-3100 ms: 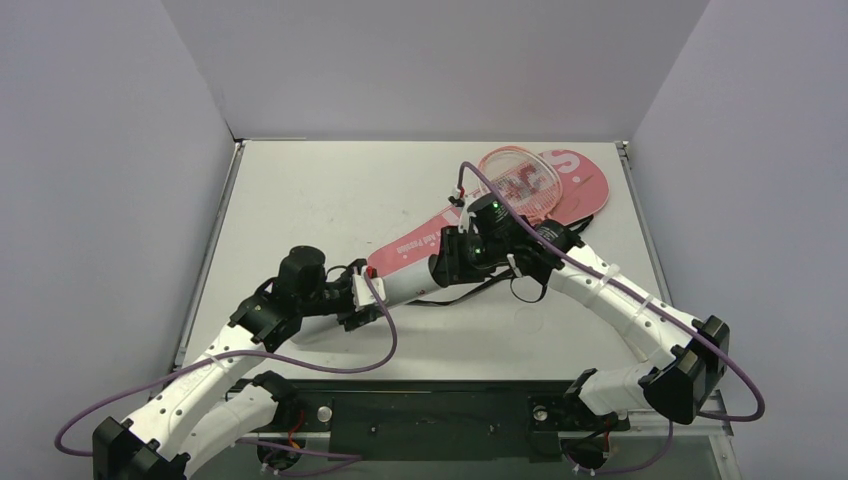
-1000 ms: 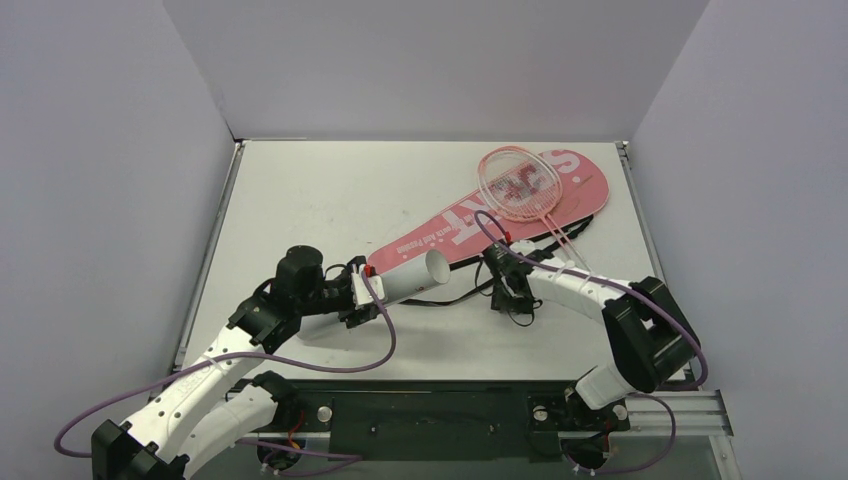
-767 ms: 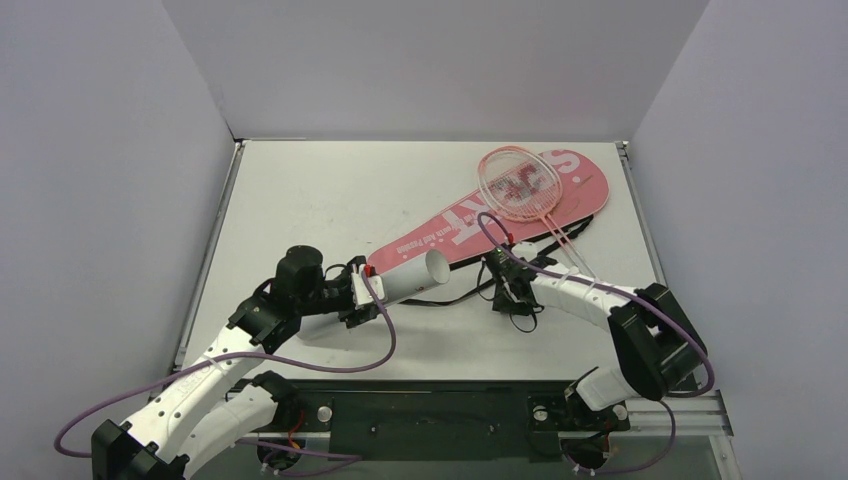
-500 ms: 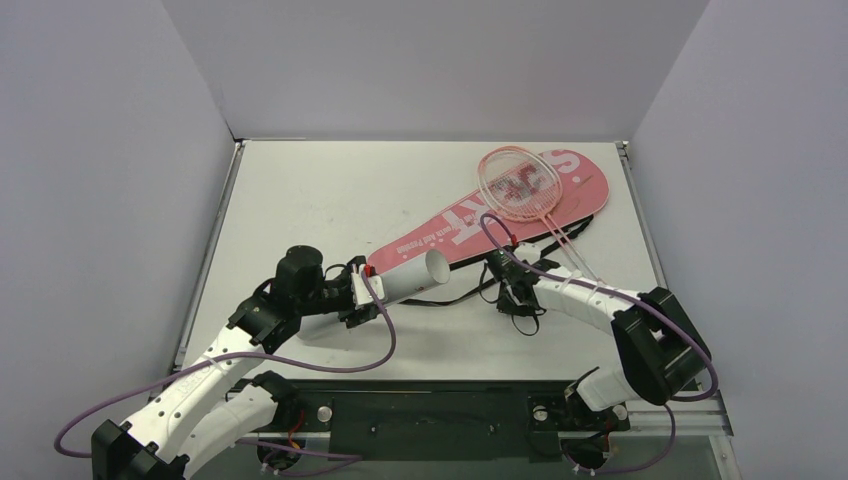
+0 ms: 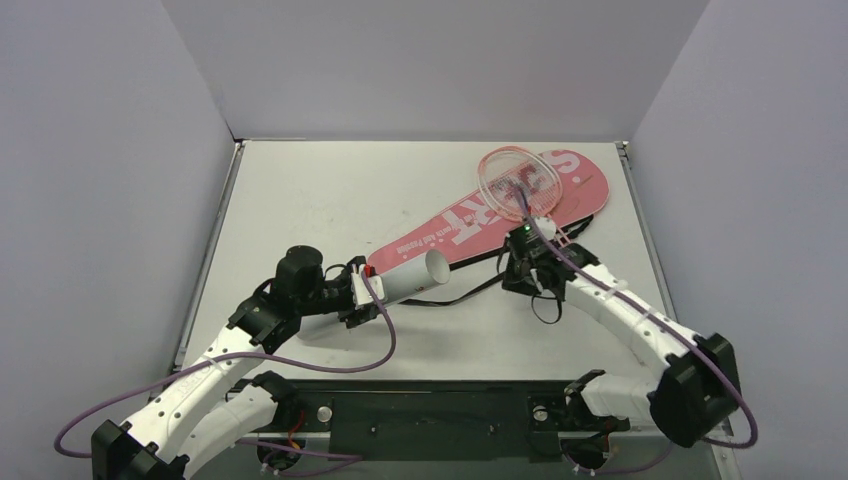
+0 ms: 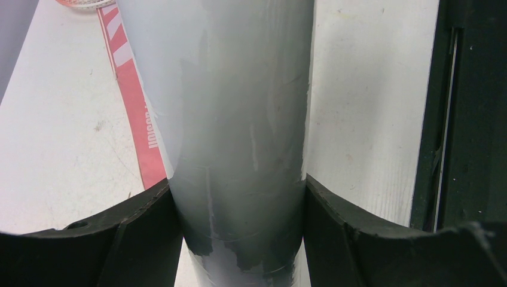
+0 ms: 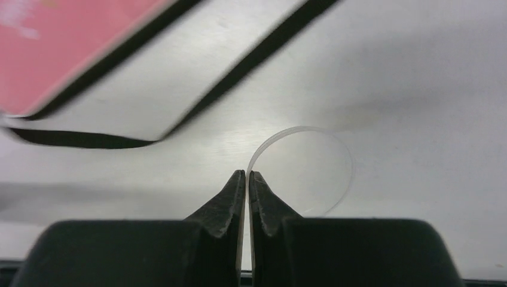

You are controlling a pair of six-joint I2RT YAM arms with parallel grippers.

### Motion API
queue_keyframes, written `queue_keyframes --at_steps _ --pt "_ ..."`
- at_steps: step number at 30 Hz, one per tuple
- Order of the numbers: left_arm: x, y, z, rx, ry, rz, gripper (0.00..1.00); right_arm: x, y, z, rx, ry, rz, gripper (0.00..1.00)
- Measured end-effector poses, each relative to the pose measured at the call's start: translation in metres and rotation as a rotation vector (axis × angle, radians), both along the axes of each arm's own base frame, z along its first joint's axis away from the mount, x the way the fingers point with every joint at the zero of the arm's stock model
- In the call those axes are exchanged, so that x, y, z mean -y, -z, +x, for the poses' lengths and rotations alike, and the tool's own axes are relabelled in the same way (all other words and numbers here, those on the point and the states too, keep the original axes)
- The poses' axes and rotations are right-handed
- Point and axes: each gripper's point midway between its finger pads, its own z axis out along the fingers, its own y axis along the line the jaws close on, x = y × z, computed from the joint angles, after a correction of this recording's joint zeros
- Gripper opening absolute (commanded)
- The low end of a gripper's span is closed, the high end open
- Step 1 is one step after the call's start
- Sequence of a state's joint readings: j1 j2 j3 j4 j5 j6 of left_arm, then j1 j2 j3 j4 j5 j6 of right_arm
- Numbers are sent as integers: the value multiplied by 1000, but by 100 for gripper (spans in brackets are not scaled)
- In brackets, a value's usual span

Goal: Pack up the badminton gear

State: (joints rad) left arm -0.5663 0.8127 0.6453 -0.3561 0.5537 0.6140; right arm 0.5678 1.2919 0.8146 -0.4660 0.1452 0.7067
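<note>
Now that the right gripper (image 7: 246, 174) has snapped shut on the rim of a clear lid (image 7: 305, 170) and swung up beside the pink cover (image 5: 480, 212), we judge capping comes next. Our left gripper (image 6: 239, 192), jaws wide, clamps the white tube (image 6: 239, 101) at centre-left of the top view. Only the black strap (image 5: 470, 290) crosses the open table (image 5: 330, 190) between lid and tube mouth.

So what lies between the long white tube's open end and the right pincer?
Top view: only a black strap crosses the white table between the tube and right pincer, which pinches a clear round lid.
</note>
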Motion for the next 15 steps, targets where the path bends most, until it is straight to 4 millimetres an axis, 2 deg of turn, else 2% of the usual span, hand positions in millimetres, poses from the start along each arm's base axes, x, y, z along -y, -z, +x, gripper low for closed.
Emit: queue_keyframes --at_steps 4,6,8,12,15 --pt "0 0 0 0 -1 0 0 -31 -94 24 185 -52 268 0" --pt "-1 0 1 0 -4 -2 0 -48 -139 23 259 -120 390 0" --pt "-1 -1 1 -1 -7 -3 0 -62 -173 15 315 -187 499 0" --pt "0 -1 1 -4 -8 -8 0 -84 -213 -2 405 -267 699 0" --pt "1 -2 0 -8 -5 -15 0 -96 -227 -13 441 -299 816 0"
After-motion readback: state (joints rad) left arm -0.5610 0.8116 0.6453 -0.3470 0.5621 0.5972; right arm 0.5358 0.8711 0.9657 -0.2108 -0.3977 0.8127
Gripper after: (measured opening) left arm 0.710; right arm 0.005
